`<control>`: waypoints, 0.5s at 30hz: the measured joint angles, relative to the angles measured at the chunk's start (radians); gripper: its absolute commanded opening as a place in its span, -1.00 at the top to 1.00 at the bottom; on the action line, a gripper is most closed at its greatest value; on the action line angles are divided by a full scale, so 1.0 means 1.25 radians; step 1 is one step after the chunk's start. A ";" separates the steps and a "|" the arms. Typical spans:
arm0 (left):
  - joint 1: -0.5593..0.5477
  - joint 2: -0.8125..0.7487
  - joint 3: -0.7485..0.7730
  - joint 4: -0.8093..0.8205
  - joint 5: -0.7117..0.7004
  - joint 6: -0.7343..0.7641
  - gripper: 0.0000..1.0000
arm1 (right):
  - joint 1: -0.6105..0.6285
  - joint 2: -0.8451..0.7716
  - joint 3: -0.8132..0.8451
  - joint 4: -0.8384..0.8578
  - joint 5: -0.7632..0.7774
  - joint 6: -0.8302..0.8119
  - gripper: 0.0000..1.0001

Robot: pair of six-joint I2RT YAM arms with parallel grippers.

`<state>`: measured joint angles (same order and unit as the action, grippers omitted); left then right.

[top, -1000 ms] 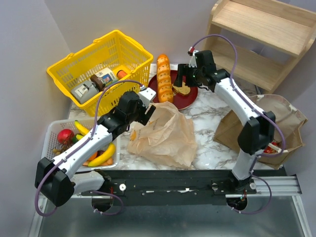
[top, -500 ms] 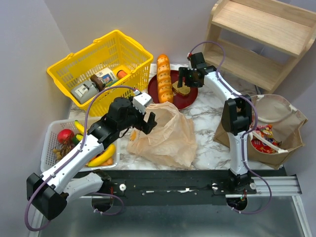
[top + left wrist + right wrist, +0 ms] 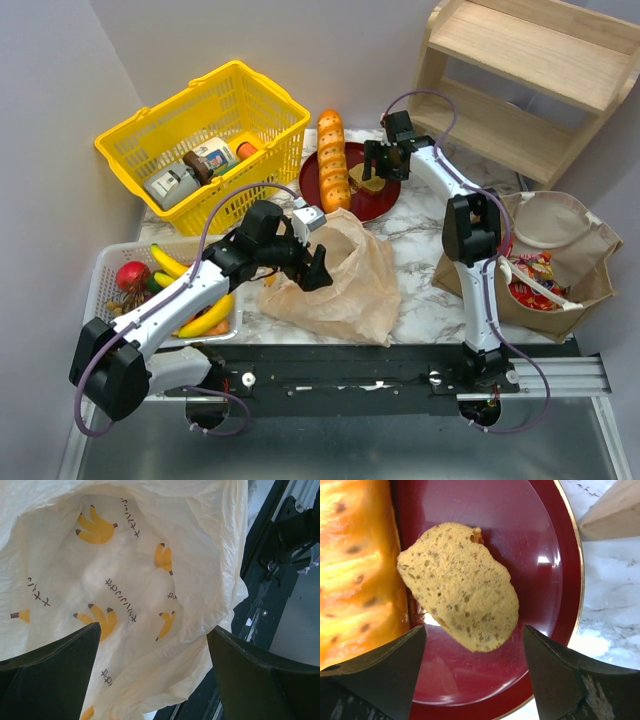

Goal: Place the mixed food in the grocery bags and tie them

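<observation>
A thin tan plastic bag point(image 3: 345, 280) printed with bananas point(image 3: 150, 570) lies crumpled at the table's middle. My left gripper point(image 3: 316, 268) point(image 3: 152, 647) hovers open just above its near left part, with the film showing between the spread fingers. At the far side, a small brown bun point(image 3: 371, 183) point(image 3: 460, 605) rests on a dark red plate point(image 3: 385, 205) point(image 3: 547, 540). My right gripper point(image 3: 379, 170) point(image 3: 472, 667) hangs open over it, and the bun's near end lies between the fingertips. The brown paper bag point(image 3: 575, 235) at the right holds red packets point(image 3: 530, 272). Bananas point(image 3: 208, 317) lie in a white tray.
A long orange loaf point(image 3: 333, 160) point(image 3: 350, 555) lies along the plate's left side. A yellow basket point(image 3: 205, 120) of bottles and jars stands at the back left and a wooden shelf point(image 3: 530, 70) at the back right. The white tray point(image 3: 105, 265) sits at the near left.
My left gripper has swung right and nearer over the plastic bag and spread wider. The right arm's elbow has swung left, while its gripper stays over the plate.
</observation>
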<state>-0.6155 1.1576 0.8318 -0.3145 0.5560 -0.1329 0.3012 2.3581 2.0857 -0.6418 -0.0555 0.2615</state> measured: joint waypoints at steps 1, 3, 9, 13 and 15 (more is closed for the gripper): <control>0.000 0.004 0.000 0.000 0.003 0.000 -0.69 | -0.001 0.006 0.002 0.002 -0.001 0.001 -0.70; 0.000 0.015 -0.001 0.002 0.012 -0.005 -0.51 | -0.001 0.016 0.002 0.003 -0.002 0.003 -0.66; 0.000 0.022 -0.020 0.034 0.048 -0.031 0.15 | -0.001 0.036 0.002 0.003 -0.002 0.009 -0.48; 0.000 0.022 -0.041 0.067 0.075 -0.058 0.58 | -0.001 0.037 0.002 0.003 -0.013 0.013 -0.10; 0.000 0.022 -0.052 0.084 0.089 -0.072 0.82 | -0.001 0.037 0.002 0.003 -0.020 0.016 0.13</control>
<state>-0.6155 1.1851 0.7673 -0.2100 0.6670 -0.2226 0.2996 2.4039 2.0876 -0.6376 -0.0811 0.2817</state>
